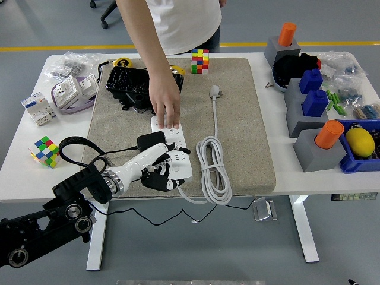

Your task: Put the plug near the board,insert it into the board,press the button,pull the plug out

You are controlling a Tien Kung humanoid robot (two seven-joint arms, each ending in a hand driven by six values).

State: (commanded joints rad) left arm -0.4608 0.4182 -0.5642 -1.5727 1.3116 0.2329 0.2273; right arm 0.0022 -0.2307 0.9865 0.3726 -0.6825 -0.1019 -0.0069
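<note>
1. Plug (152, 141), the black adapter block, sits on the left side of the white power board (172, 151) near its middle; whether its pins are fully seated cannot be told from this angle.
2. Left hand (159, 170) reaches in from the lower left and lies over the near end of the board, just below the plug. Its white and black fingers (171, 161) are curled down over the board; they appear to grasp nothing, though contact with the plug is hard to judge.
3. To press well, I would judge the hand should bear straight down on the plug's top face, not on its thin black cable (83, 145), so that the pins go in square.
4. A person's hand (164, 101) presses the far end of the board onto the beige mat (243, 130), steadying it; pushing sideways would fight that hold.
5. Right of the board lie its coiled white cord (215, 169) and its own white plug (214, 91), clear of the work.
</note>
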